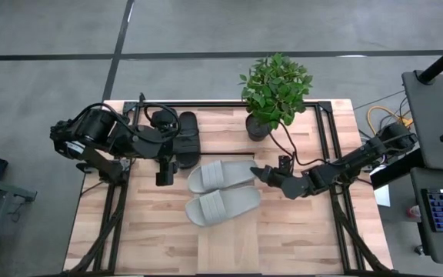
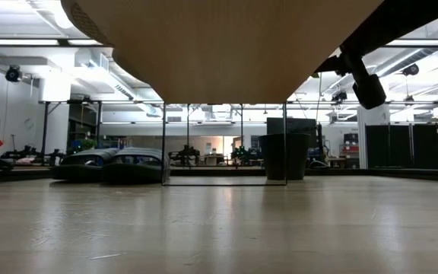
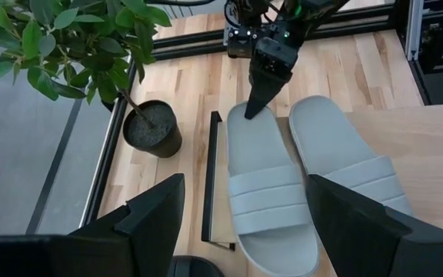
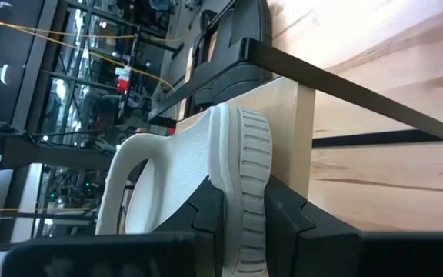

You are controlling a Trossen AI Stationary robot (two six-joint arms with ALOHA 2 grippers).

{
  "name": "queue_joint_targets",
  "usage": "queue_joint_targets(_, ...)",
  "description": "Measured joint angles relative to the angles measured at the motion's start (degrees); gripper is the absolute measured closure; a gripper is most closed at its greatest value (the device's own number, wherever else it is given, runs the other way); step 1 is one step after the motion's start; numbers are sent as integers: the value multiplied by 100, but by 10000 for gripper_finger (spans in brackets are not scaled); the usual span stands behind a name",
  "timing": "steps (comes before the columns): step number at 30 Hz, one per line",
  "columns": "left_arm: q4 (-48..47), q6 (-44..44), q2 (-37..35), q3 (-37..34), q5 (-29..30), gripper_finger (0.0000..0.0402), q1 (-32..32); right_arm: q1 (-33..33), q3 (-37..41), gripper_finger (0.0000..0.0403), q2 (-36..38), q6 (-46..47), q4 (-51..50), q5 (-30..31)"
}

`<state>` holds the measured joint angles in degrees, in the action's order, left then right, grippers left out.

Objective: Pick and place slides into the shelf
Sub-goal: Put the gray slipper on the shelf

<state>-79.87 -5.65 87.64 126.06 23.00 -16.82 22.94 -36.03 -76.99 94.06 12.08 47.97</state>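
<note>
Pale grey is what you are looking at in the middle of the table: 2 grey slides lying side by side on the shelf (image 1: 229, 231), the light plank panel that runs down the table's middle. You are seeing the far grey slide (image 1: 220, 175) and the near grey slide (image 1: 223, 207) both resting flat, straps up, close together.

Your right gripper (image 1: 261, 176) is reaching in from the right side and is pinching the right-hand end of the far grey slide. In the right wrist view its 2 dark fingers (image 4: 206, 219) are sitting tight against either side of the slide's ribbed sole edge, so the jaws are clamped on that slide. The left wrist view is showing the same fingertip pressed at the slide's end, with a thin black bar (image 3: 209, 177) of the shelf just beside it.

Your left gripper (image 1: 164, 177) is hovering at the left end of the grey pair, touching neither slide. Its fingers (image 3: 156, 211) are standing wide apart, framing both grey slides in the left wrist view, and nothing is between them.

Black slides (image 1: 177, 132) are lying together at the far left of the table, partly under the left arm, well apart from the right gripper. You are also seeing a potted plant (image 1: 274, 92) standing at the table's far edge, near the right arm.
</note>
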Motion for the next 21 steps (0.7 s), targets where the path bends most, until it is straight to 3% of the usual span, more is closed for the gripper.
queue_joint_targets(21,-6,-146,0,-10,0,146,0,-6,4,205,39,302,-343,-54)
